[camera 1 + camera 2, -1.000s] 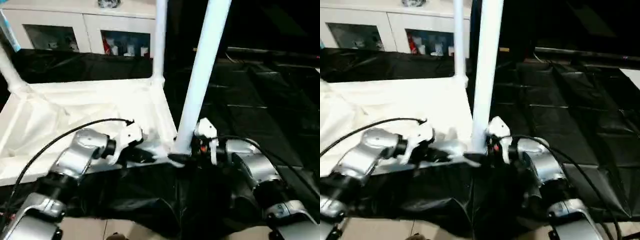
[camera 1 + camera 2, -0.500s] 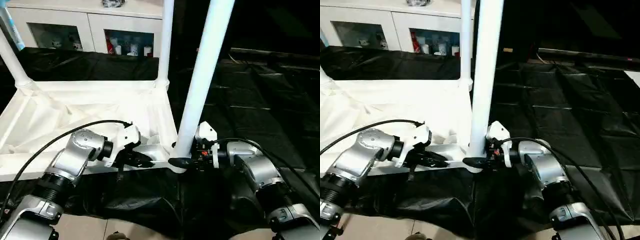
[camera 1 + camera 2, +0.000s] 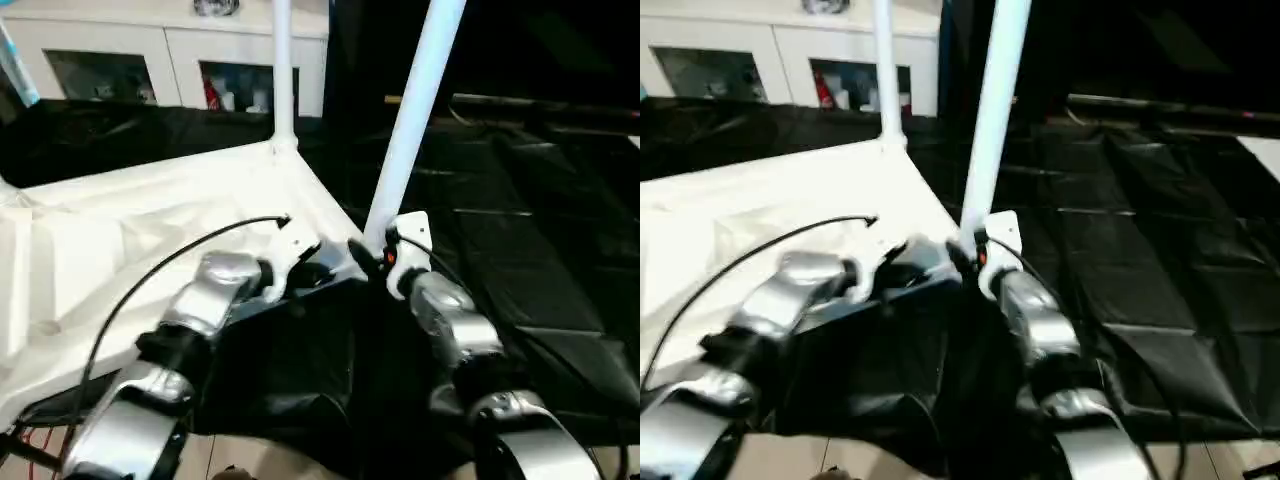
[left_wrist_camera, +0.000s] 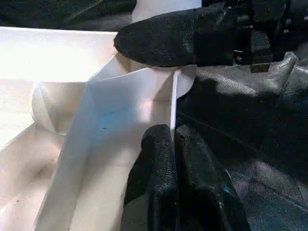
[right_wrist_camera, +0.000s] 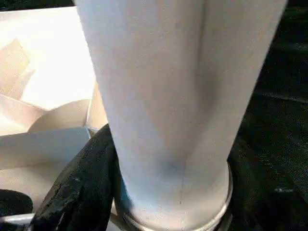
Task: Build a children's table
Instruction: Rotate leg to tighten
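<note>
While my right fingers (image 3: 372, 256) clasp the near leg (image 3: 410, 120) at its socket, left fingers (image 4: 175, 159) pinch the top's rim (image 4: 174, 103); next I seat it firmly.

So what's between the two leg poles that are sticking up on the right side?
In the left eye view, just the bare white edge of the upside-down tabletop runs between the far leg and the near leg; black sheeting lies beside it.

One tabletop (image 3: 150, 215), two legs (image 3: 412, 120)
</note>
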Controlling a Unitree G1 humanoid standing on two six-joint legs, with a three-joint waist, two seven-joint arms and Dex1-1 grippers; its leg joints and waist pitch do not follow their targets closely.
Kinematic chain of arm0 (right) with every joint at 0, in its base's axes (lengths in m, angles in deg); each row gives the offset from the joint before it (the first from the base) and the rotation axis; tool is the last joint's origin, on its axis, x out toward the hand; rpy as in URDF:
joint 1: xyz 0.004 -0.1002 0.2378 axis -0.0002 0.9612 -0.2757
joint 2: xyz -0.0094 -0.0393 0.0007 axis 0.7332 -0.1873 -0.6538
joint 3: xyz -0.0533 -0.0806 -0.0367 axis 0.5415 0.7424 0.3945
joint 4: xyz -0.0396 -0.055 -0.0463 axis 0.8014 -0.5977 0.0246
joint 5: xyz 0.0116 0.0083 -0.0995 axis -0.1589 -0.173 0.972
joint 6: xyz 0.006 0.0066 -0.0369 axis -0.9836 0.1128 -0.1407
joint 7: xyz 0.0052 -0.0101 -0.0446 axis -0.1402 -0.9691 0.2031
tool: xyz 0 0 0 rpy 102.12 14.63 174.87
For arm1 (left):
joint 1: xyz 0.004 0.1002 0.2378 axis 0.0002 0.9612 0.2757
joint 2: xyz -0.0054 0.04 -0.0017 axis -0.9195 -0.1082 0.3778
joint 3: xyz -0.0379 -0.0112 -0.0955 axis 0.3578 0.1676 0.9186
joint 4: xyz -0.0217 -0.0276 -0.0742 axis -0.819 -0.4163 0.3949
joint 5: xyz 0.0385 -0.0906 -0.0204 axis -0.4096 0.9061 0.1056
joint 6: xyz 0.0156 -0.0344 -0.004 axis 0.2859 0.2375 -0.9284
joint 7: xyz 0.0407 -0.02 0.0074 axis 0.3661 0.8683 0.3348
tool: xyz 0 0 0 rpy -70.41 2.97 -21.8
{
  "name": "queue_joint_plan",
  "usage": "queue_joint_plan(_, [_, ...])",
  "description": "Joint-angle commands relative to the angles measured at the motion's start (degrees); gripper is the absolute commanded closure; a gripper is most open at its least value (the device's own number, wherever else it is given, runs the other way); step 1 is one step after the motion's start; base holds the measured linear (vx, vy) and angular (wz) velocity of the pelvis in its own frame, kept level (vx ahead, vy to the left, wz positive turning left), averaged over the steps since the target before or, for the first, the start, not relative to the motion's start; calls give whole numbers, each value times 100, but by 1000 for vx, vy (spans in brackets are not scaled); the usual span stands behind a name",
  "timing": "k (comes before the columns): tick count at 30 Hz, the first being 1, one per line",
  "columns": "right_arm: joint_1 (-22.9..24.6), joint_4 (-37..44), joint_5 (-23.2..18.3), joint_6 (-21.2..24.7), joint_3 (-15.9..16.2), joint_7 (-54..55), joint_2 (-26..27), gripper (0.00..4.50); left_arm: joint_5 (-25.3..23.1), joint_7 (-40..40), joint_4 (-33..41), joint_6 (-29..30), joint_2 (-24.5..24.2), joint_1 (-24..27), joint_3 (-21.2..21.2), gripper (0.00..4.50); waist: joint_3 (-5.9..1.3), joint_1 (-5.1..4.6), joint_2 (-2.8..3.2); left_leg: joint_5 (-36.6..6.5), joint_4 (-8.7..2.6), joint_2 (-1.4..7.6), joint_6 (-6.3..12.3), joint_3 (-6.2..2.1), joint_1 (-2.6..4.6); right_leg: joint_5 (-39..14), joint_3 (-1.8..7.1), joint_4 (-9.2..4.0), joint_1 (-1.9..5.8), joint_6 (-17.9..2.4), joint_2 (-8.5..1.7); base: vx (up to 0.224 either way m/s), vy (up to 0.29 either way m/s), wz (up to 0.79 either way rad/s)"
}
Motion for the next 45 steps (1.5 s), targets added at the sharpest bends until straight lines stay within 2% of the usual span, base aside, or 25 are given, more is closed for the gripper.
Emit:
queue_joint_plan(1, [-5,-121,-68,-118,306,-498,451,183,118,227,95,-302,364,-98,33,450,-379,-19,24,-1084,-394,156,146,-23,10,-1900,367,-450,308,-643,-465,0,0,0])
queue_joint_plan(3, [23,3,-213,-183,276,-887,397,127,142,-4,200,-391,306,-12,-34,450,-371,-10,21,-1181,-397,153,165,-26,11,-2111,365,-477,313,-583,-476,0,0,0])
queue_joint_plan(4, [23,3,-213,-183,276,-887,397,127,142,-4,200,-391,306,-12,-34,450,-372,-11,19,-1168,-399,160,176,-30,1,-2100,366,-471,320,-579,-475,0,0,0])
queue_joint_plan(7, [14,109,-300,-121,373,-1407,204,83,179,-298,261,-483,145,65,-126,450,-372,-27,13,-1148,-398,159,240,-29,-4,-2068,365,-471,329,-604,-473,0,0,0])
queue_joint_plan(9, [43,240,-254,-29,547,-1899,-12,68,191,-552,383,-510,1,152,-191,450,-371,-32,14,-1099,-398,166,277,-29,-14,-1977,367,-453,338,-654,-466,0,0,0])
queue_joint_plan(13, [108,423,-187,-2,795,-2736,-397,68,203,-1011,540,-523,-228,270,-294,450,-362,-35,15,-1169,-388,166,303,-26,-5,-2112,360,-474,338,-661,-465,0,0,0])
queue_joint_plan(15, [193,656,-167,94,1006,-3552,-802,68,198,-1466,693,-524,-507,385,-402,450,-360,-36,6,-1166,-392,175,331,-27,-5,-2124,365,-473,337,-659,-462,0,0,0])
queue_joint_plan(20, [274,859,-143,170,1200,-4321,-1236,68,232,-2056,889,-521,-861,503,-507,450,-359,-19,4,-1140,-395,202,339,-28,-1,-1932,368,-430,331,-807,-461,0,0,0])
queue_joint_plan(26, [393,1226,-252,495,1401,-5108,-1654,68,402,-2809,1269,-409,-1285,653,-579,450,-346,-2,1,-1206,-399,200,302,-33,5,-2215,363,-455,336,-717,-458,0,0,0])
queue_joint_plan(27, [420,1313,-267,597,1460,-5276,-1739,91,414,-2900,1306,-412,-1353,663,-585,450,-338,-8,-5,-1191,-398,201,319,-24,3,-2200,366,-453,320,-721,-450,0,0,0])
queue_joint_plan(30, [431,1352,-278,648,1464,-5333,-1750,99,445,-2997,1347,-375,-1405,678,-597,450,-342,6,-1,-1208,-398,205,288,-26,17,-2176,365,-452,308,-756,-453,0,0,0])
queue_joint_plan(33, [447,1395,-302,691,1456,-5338,-1722,140,471,-3032,1377,-351,-1429,698,-598,450,-342,15,-3,-1236,-396,194,251,-29,16,-2312,365,-464,308,-708,-459,0,0,0])
queue_joint_plan(38, [524,1482,-395,913,1452,-5286,-1614,172,450,-2852,1329,-348,-1357,699,-543,450,-352,19,-5,-1148,-395,196,246,-29,13,-2164,368,-449,316,-715,-453,0,0,0])
queue_joint_plan(41, [552,1414,-327,870,1393,-4950,-1492,175,382,-2548,1190,-363,-1229,629,-480,450,-340,19,-7,-1216,-395,186,204,-30,21,-2307,362,-471,303,-684,-462,0,0,0])
queue_joint_plan(43, [536,1293,-270,814,1283,-4551,-1336,176,387,-2308,1078,-298,-1106,555,-390,450,-322,1,-9,-1346,-392,165,155,-35,32,-2695,346,-529,286,-566,-472,0,0,0])
queue_joint_plan(44, [512,1198,-232,774,1213,-4291,-1239,177,377,-2139,1005,-252,-1033,502,-340,450,-327,-1,-9,-1377,-390,164,142,-42,41,-2795,339,-542,288,-527,-478,0,0,0])
queue_joint_plan(45, [422,925,-154,717,1018,-3541,-984,177,341,-1761,838,-229,-846,379,-247,450,-324,-12,-13,-1397,-388,159,135,-39,39,-2868,339,-554,283,-490,-477,0,0,0])
